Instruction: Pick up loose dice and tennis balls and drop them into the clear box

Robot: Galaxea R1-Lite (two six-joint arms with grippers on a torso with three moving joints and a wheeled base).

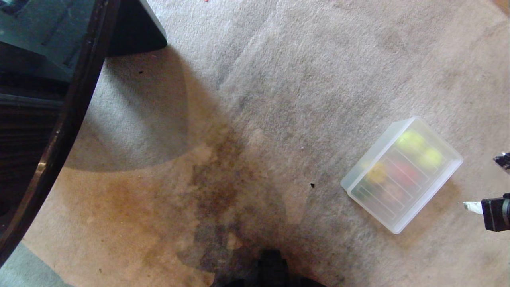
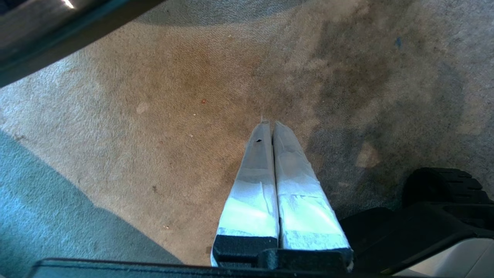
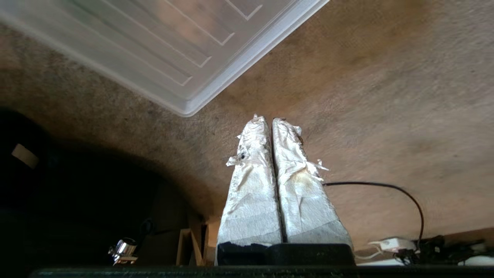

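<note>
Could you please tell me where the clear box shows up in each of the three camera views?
Head view: the clear box lies lidded on the carpet, right of centre.
Left wrist view: not in it.
Right wrist view: one corner of the box shows beyond the shut right gripper, apart from it.
Shared landmark: the lid's ribbed lines, seen again in the right wrist view.
</note>
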